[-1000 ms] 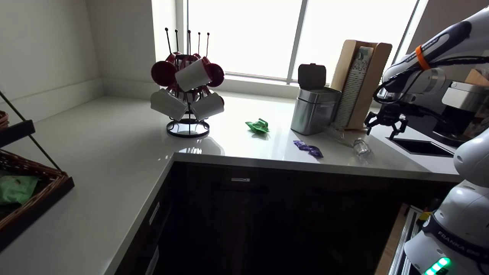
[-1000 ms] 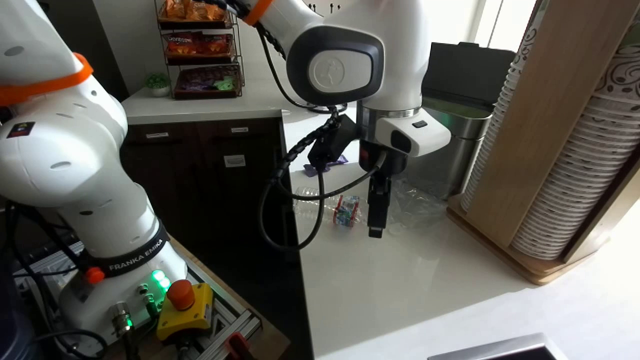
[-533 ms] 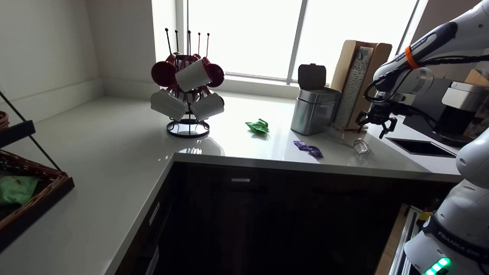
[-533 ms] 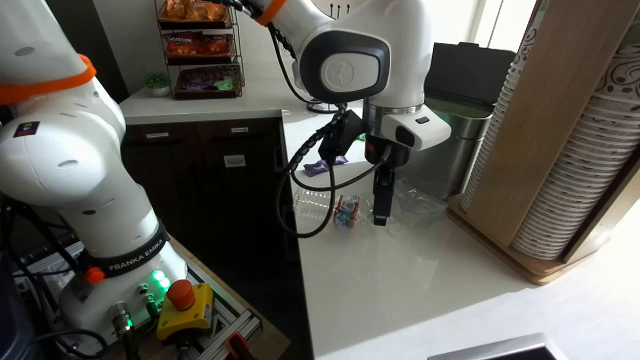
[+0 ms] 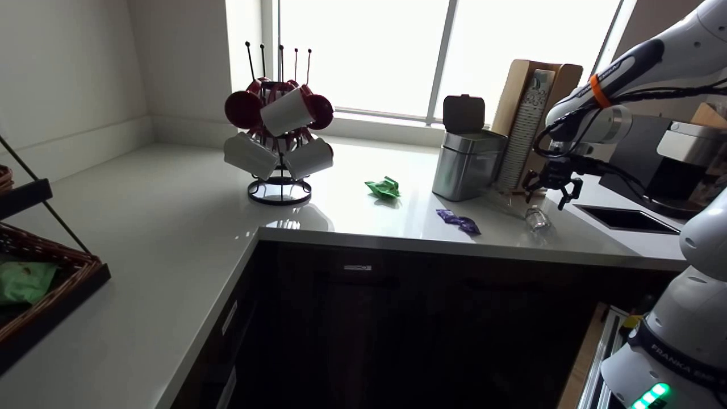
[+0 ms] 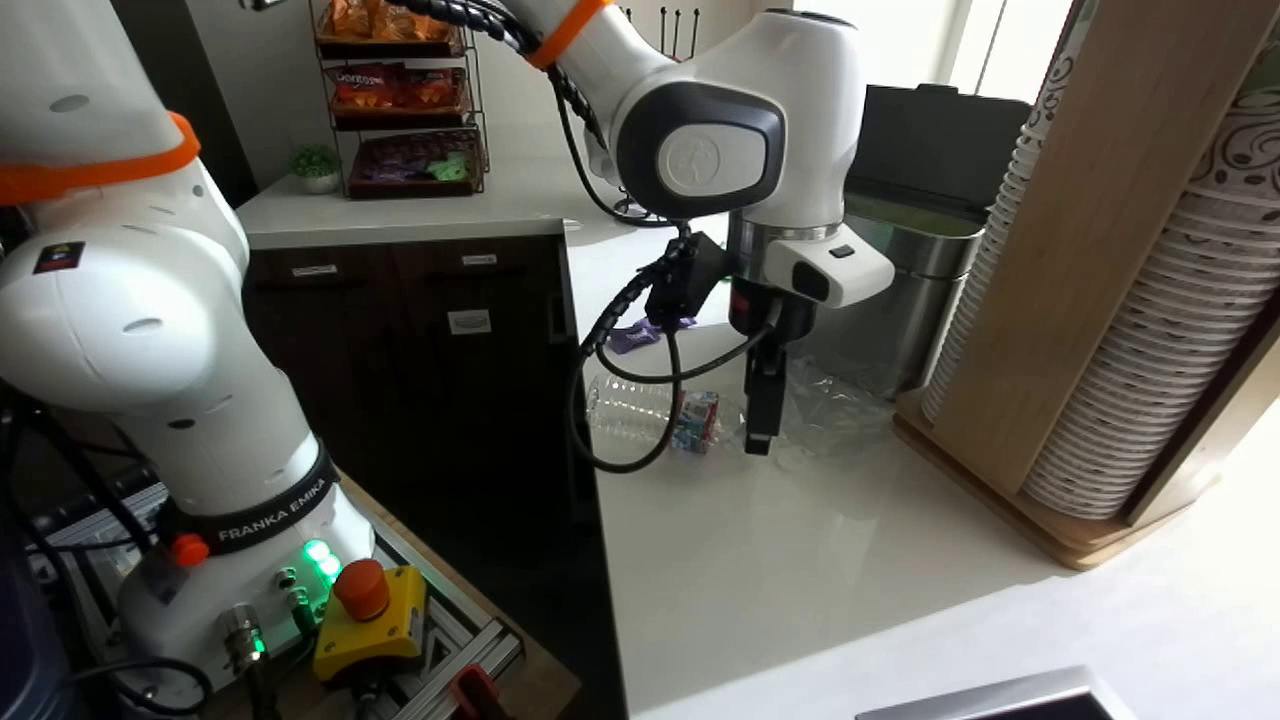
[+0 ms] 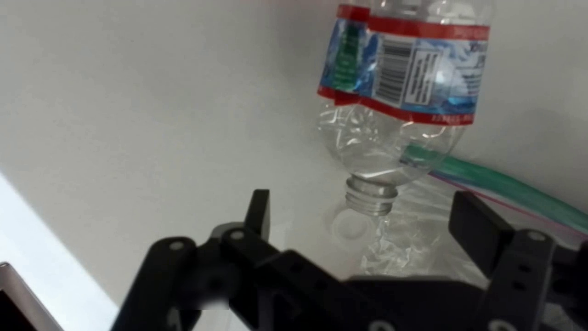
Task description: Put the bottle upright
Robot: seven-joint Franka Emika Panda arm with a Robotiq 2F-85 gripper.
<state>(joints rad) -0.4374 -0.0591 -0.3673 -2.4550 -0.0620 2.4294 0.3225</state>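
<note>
We find the clear plastic bottle (image 7: 399, 92) lying on its side on the counter (image 6: 760, 560), a red-edged blue label (image 7: 422, 76) round its body, its threaded neck (image 7: 371, 197) toward the claw (image 7: 365, 220). We record the fingers (image 7: 477, 232) spread wide; in the wrist view they show on either side of the neck, apart from it. A clear plastic bag (image 6: 835, 400) lies at the neck, its green strip (image 7: 514, 181) showing through the bottle. Farther off we note purple wrappers (image 5: 468, 225), a steel canister (image 5: 461, 167) with raised lid (image 5: 464, 113), and a wooden dispenser (image 6: 1070, 250) of stacked paper cups (image 6: 1110, 400)
</note>
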